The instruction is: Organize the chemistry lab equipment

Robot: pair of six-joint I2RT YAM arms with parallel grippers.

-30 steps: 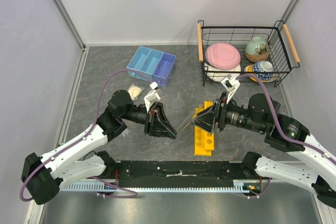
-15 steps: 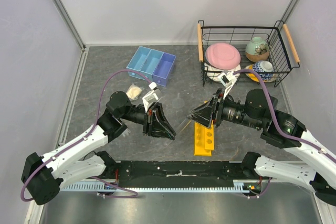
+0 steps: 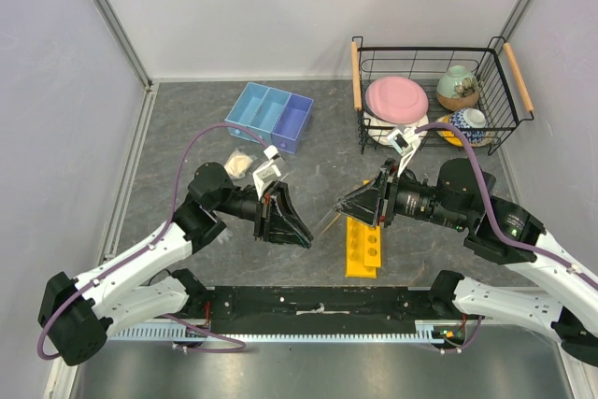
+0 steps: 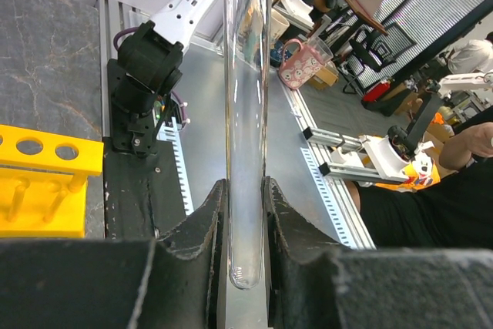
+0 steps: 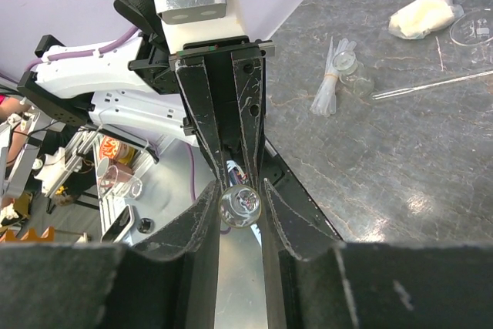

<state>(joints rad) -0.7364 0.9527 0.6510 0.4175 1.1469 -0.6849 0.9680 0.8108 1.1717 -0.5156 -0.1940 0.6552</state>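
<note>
The thin clear glass test tube (image 4: pixel 245 152) hangs in the air over the middle of the grey stone-pattern bench (image 3: pixel 187 128), between the two arms. The left claw (image 3: pixel 306 235) is narrow and holds it near the rounded bottom. The right claw (image 5: pixel 239 190) is narrow on the far end, and its pads seem to touch the glass on both sides. The yellow plastic rack with round holes (image 3: pixel 363 242) lies at about 4 o'clock from the tube. I judge this is a handover. If both claws pull or twist differently, the glass can snap. If the left claw releases before the right grip is firm, the tube can slip and break on the bench.
</note>
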